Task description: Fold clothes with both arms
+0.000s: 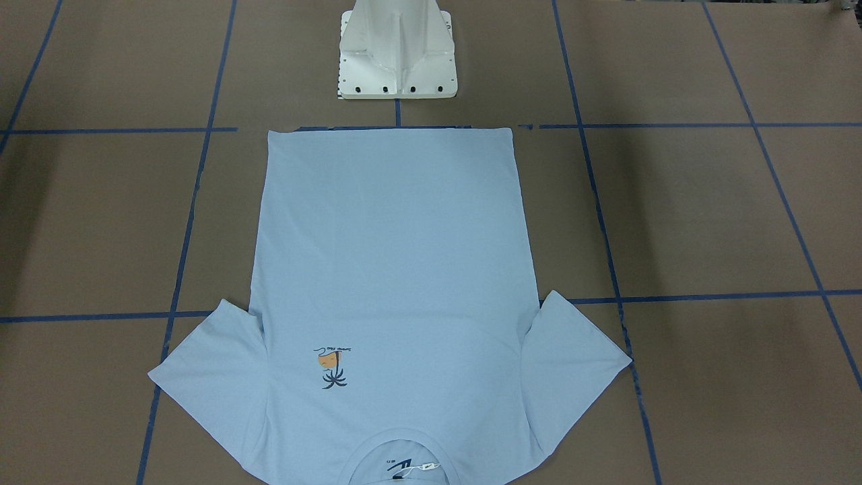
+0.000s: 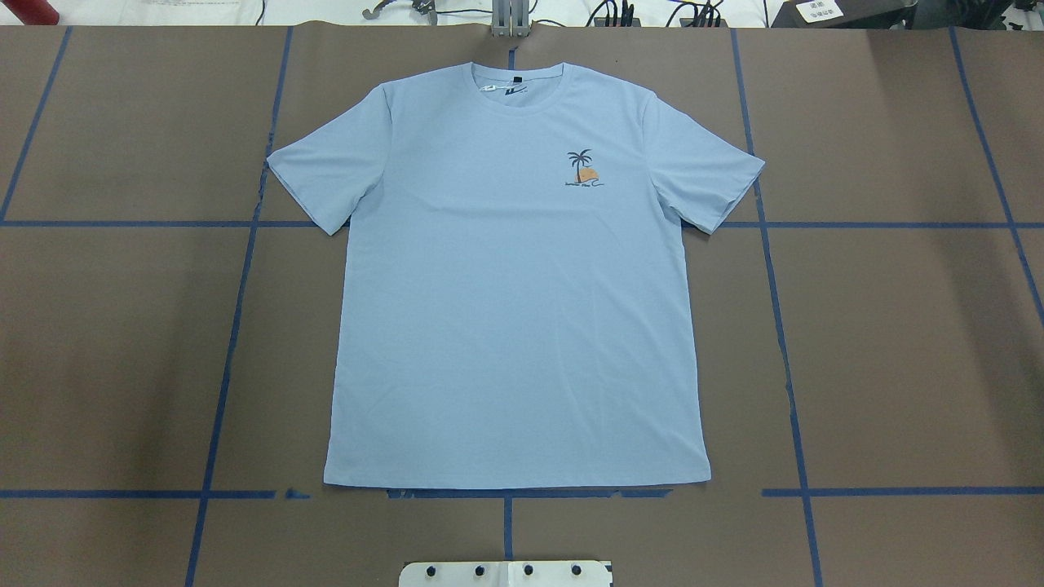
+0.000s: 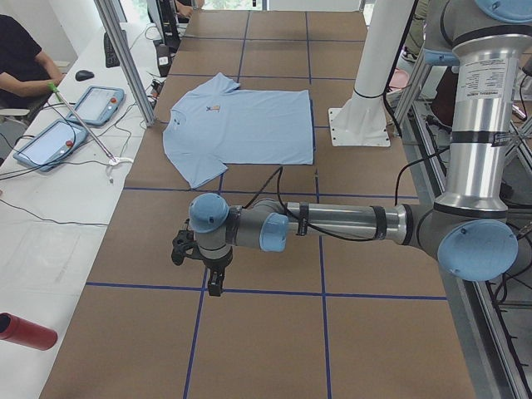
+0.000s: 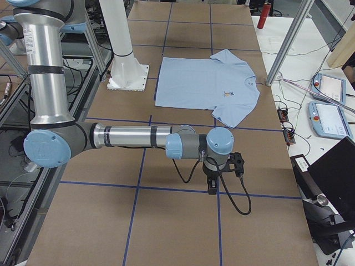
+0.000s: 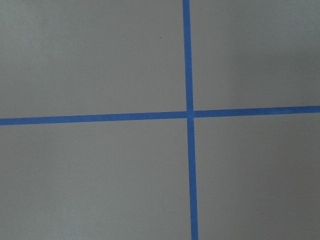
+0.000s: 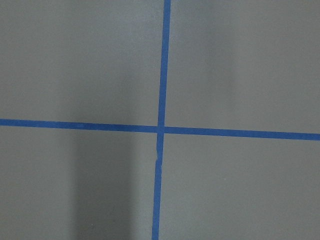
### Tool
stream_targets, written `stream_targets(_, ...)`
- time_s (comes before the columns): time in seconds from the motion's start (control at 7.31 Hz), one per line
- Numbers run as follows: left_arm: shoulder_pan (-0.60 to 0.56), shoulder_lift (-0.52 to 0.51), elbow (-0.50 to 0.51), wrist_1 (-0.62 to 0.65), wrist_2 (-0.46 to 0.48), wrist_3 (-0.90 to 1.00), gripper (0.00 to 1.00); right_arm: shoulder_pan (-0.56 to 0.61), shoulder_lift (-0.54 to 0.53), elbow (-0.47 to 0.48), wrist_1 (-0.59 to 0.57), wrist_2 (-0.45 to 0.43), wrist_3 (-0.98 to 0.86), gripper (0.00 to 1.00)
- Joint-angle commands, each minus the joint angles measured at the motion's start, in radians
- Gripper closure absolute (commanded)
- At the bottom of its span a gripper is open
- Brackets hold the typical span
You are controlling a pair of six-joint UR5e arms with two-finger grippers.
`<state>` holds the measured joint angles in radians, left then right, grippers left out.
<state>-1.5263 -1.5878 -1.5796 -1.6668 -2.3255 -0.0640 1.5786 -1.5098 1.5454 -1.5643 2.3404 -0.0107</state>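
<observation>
Since the single T-shirt point(image 1: 390, 269) lies flat and print-up before the pedestal point(image 1: 397, 60) in the front view, a grab catching only one layer would likely skew it. Overhead: one shirt, neither of the two arms. Left side: the left gripper point(image 3: 215, 284) hangs well apart from it; whether it is open I cannot tell. Right side: the right gripper point(image 4: 212, 187), likewise. Wrist views: taped table point(image 5: 100, 175).

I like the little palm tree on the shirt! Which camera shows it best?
The overhead exterior view: the palm-tree print is upright and clear. The front-facing view shows it upside down, the side views show it tiny, and the wrist cameras miss it.
</observation>
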Motion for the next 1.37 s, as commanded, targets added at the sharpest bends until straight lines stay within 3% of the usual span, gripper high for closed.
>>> stream_targets(0.0,0.0,-0.001,-0.008,0.001,0.0,0.0,0.0,-0.002,0.006,0.001,0.001,0.003,0.0,0.0)
stream_targets(0.41,0.006,-0.038,-0.01,-0.008,0.003,0.004,0.0,-0.034,0.035,-0.007,0.006,0.004,0.0,0.0)
stream_targets(0.68,0.009,-0.142,-0.008,-0.014,0.002,0.004,0.0,-0.07,0.097,-0.005,0.076,-0.003,-0.002,0.0)
stream_targets(0.82,0.012,-0.162,-0.002,-0.083,0.0,0.006,0.0,-0.133,0.12,-0.01,0.145,-0.024,0.0,0.0)
stream_targets(1.09,0.092,-0.15,0.038,-0.334,0.002,0.0,0.0,-0.211,0.184,-0.056,0.263,-0.01,0.21,0.0)
stream_targets(1.23,0.095,-0.152,0.064,-0.344,0.002,0.001,0.0,-0.303,0.197,-0.083,0.374,-0.022,0.31,0.0)
